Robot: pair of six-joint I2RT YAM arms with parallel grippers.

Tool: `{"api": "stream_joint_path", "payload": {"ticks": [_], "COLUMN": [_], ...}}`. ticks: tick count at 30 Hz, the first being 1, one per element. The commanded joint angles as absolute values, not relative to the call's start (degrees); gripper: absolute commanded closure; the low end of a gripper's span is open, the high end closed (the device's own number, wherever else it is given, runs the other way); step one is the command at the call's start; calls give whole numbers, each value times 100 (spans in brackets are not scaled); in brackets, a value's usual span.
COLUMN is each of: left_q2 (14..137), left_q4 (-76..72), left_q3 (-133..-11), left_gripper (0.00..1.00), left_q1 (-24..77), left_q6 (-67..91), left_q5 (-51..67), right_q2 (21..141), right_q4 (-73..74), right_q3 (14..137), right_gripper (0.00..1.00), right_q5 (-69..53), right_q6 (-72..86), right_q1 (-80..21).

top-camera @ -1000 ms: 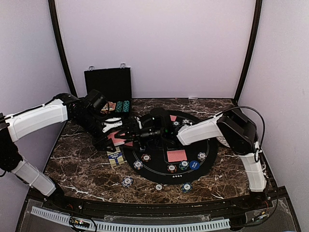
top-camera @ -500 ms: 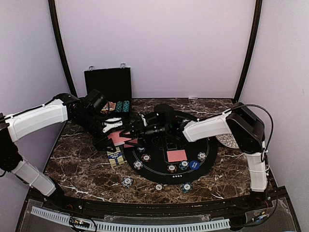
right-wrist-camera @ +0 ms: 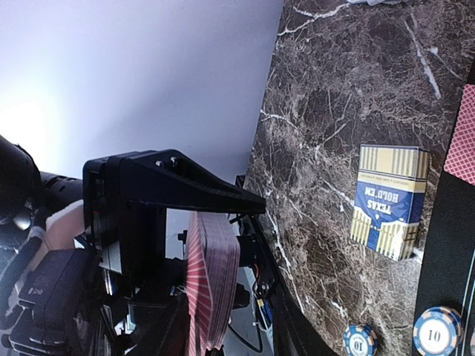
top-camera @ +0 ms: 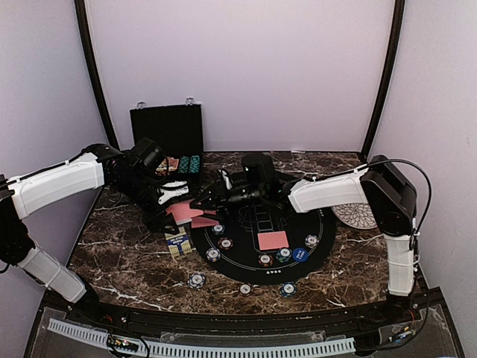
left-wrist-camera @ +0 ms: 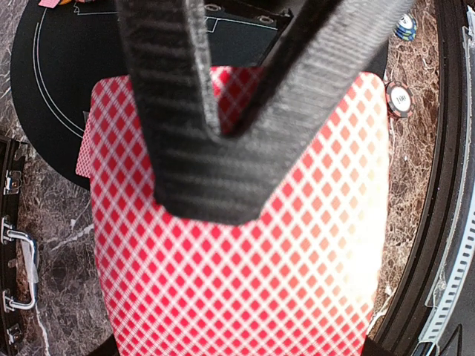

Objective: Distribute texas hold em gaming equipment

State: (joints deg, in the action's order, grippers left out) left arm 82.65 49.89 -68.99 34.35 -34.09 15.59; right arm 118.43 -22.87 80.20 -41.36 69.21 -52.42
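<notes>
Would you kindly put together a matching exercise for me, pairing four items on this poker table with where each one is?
Things:
1. deck of cards
2. card box
3. patterned plate
4. blue marker disc

Places:
A. on the black mat, in its near right part
B. clamped in the left gripper
C. on the marble table, beside the mat's right edge
D. on the bare marble, by the mat's left edge

Pairs: 1-B, 2-D, 3-C, 4-A.
</notes>
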Motion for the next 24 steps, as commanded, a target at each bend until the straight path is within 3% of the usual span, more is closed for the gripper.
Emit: {"api": "stream_joint_path", "payload": {"ticks": [1, 5, 12, 24], "left_q2": [8158, 8180, 8230, 8218], "left_q4": [5001, 4995, 4983, 4965], "left_q3": [-6970, -6970, -6955, -6913], "left_gripper": [100, 100, 100, 100], "left_q1": [3428, 3427, 3428, 3428], "left_q6": [-3478, -3480, -3489, -3519], "left_q5": [1644, 1614, 1546, 1493], "right_q2": [11624, 11564, 11382, 10970], "right_q4": [-2472, -2671, -2661, -2398], "right_q3": [7980, 7829, 7689, 7530], "right_gripper": [67, 75, 99, 100], "right_q5": [-4208, -4246, -4275, -4477], "right_q6": [6959, 7048, 7058, 6982], "right_q1": [-5228, -5230, -5092, -4485]}}
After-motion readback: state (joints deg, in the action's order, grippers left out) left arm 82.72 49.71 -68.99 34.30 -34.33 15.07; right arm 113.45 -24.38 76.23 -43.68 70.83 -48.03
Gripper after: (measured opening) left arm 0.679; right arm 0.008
